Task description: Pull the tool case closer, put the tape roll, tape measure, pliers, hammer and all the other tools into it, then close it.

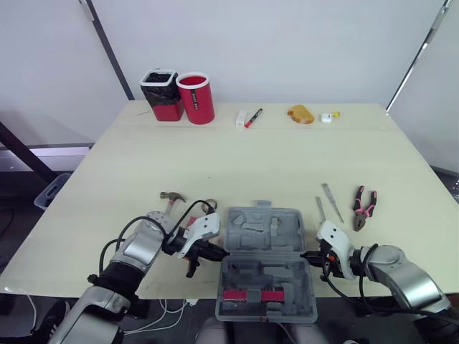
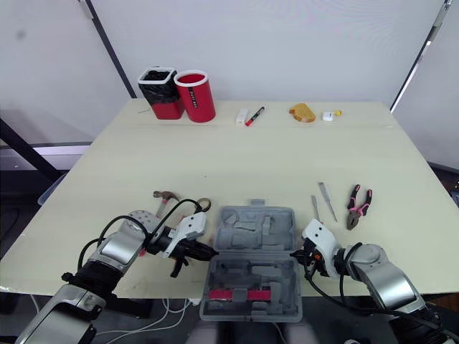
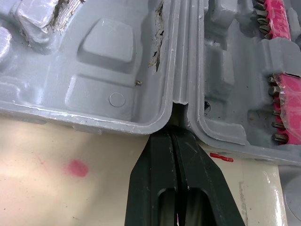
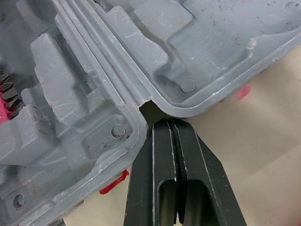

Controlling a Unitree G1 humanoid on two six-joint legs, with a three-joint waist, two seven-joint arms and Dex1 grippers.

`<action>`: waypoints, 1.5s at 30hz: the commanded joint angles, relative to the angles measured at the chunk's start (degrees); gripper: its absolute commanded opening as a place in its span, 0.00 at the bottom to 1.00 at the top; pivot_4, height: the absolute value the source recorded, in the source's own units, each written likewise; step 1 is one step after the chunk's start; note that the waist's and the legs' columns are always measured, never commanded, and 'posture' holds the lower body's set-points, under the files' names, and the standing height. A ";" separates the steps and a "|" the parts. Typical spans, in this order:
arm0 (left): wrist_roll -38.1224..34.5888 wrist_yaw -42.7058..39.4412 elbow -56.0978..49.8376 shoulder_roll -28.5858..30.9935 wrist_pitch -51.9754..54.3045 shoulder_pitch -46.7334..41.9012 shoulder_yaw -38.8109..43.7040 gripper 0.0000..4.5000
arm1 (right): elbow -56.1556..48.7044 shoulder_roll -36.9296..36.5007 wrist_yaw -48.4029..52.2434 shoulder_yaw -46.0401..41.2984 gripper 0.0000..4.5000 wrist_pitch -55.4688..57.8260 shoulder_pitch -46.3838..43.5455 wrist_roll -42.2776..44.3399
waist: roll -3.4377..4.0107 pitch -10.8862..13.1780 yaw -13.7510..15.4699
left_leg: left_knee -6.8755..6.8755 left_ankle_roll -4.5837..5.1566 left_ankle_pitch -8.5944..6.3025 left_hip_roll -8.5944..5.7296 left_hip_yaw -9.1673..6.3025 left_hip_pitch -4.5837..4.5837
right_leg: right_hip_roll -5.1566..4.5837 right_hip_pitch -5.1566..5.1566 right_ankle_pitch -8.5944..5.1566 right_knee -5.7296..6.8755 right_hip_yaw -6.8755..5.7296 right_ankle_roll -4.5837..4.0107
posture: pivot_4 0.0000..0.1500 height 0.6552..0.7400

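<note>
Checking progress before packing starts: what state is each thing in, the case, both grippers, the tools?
Tool case: open, lying flat.
Left gripper: shut, tips at the case's hinge notch.
Right gripper: shut, tips at the opposite hinge notch.
Pliers: outside the case, handles slightly apart.
Hammer: outside the case, lying flat.
Red cup: upright.

Both forearms are clad in silver-grey shells; white wrist housings are looped by black cables; the left end effector (image 1: 219, 252) and right end effector (image 1: 307, 255) are formed of black tapered fingers (image 3: 155, 165).
</note>
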 commanded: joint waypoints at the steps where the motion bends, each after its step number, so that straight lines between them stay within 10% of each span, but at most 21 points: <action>1: 1.41 -0.62 1.14 0.36 0.88 2.40 -3.75 0.01 | -2.65 -0.27 0.59 0.73 0.00 0.39 0.33 1.46 | 0.00 -0.01 0.00 | 0.00 0.00 0.00 0.00 0.00 0.00 | 0.00 0.00 0.00 0.00 0.00 0.00 | 1.00 1.00; 45: 1.63 -0.35 2.78 1.00 0.04 2.37 -3.55 0.01 | -0.80 -0.03 -0.75 0.66 0.00 -0.06 -1.25 1.06 | 0.00 -0.07 -0.03 | 0.00 0.00 0.00 0.00 0.00 0.02 | 0.00 0.01 0.00 0.00 0.00 -0.01 | 1.00 1.00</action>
